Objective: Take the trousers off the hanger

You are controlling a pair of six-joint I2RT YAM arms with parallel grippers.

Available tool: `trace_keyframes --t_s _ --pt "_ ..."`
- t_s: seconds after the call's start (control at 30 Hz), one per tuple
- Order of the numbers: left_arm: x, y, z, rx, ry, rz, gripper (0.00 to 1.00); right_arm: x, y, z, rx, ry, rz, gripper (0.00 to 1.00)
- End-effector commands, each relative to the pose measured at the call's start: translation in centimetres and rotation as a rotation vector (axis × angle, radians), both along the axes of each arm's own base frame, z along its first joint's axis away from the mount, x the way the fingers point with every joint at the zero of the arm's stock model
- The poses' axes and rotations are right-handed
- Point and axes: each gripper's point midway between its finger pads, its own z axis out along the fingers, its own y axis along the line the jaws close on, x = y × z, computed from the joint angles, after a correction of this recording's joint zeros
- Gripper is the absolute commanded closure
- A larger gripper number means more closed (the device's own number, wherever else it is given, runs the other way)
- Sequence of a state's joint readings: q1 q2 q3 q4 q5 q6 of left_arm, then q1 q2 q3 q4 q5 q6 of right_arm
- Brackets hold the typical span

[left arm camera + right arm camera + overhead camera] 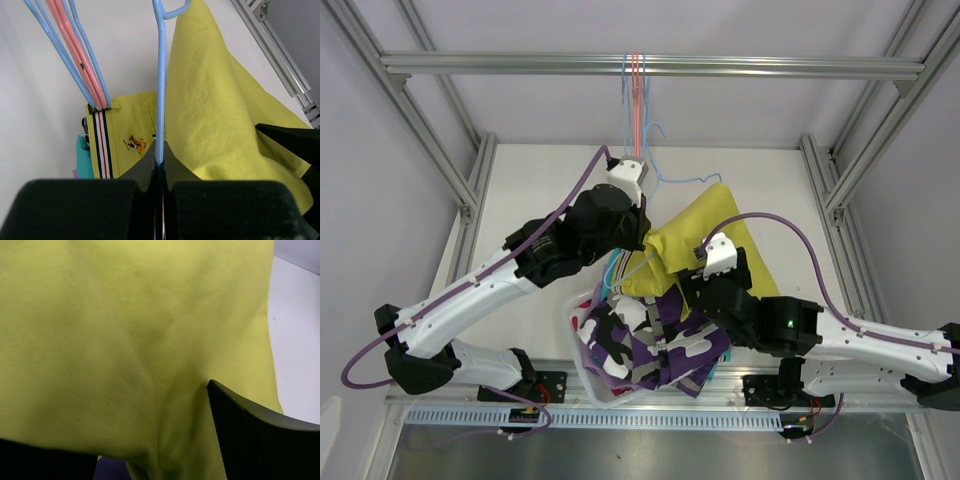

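left gripper [159, 162]: clamped shut on the thin wire of a light blue plastic hanger [161, 90], fingers pressed together with no gap

right gripper [150, 430]: jaws standing apart, black finger [255, 440] off to one side, yellow cloth sagging loose in the gap, doesn't look pinched

mustard yellow cloth shorts [710, 225]: up in the air between the two arms, draped against the blue hanger; pretty much fills the right wrist view

shorts detail: navy, red and white striped band [102, 145] down the side, little orange stitched logo [136, 144] next to it

other hangers [80, 65]: bunch of pink and blue ones, empty, hooked on the aluminium rail [650, 66] up top

purple-black-white camouflage shorts [650, 345]: piled in the white basket [582, 370] near the arm bases

teal cloth [85, 157]: bit of it peeking out beside the striped band, can't tell more
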State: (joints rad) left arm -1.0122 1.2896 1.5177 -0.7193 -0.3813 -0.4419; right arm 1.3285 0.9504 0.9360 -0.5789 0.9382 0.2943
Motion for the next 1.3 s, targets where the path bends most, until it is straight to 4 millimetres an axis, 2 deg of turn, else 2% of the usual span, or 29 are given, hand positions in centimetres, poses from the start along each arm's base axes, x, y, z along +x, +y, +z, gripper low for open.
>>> trace_keyframes --t_s 0.0,0.07,0.2,0.43,0.53,0.7,0.9,1.07,1.2,1.27 --pt "1.1 0.6 2.4 -0.049 -0.076 0.048 1.0 1.2 -0.9 1.8 0.053 -0.074 -0.092 0.2" --pt "1.1 0.6 2.8 -0.057 -0.081 0.048 1.0 1.7 -1.5 2.3 0.052 -0.095 -0.115 0.21" --pt "1.2 0.5 2.3 -0.044 -0.076 0.047 0.99 1.9 -1.5 3.6 0.101 -0.087 -0.072 0.21" --pt "1.2 0.3 2.1 -0.04 -0.073 0.043 1.0 0.5 -1.3 5.0 0.177 -0.031 0.076 0.2" --pt "1.2 0.3 2.0 -0.036 -0.07 0.04 0.99 0.0 -1.2 4.9 0.172 0.005 0.114 0.19" --pt "1.2 0.2 1.9 -0.037 -0.067 0.04 0.99 0.1 -1.5 4.2 0.161 0.018 0.097 0.17" --pt "1.2 0.4 2.0 -0.036 -0.071 0.044 0.99 1.3 -1.5 3.1 0.144 0.009 0.036 0.18" --pt "1.2 0.4 2.0 -0.035 -0.073 0.044 1.0 3.1 -2.2 2.9 0.107 -0.059 -0.088 0.18" --pt "1.2 0.4 2.0 -0.034 -0.074 0.045 1.0 4.1 -2.1 2.4 0.081 -0.098 -0.136 0.19" --pt "1.2 0.4 2.3 -0.037 -0.079 0.043 1.0 4.5 -2.1 2.2 0.079 -0.118 -0.166 0.23"
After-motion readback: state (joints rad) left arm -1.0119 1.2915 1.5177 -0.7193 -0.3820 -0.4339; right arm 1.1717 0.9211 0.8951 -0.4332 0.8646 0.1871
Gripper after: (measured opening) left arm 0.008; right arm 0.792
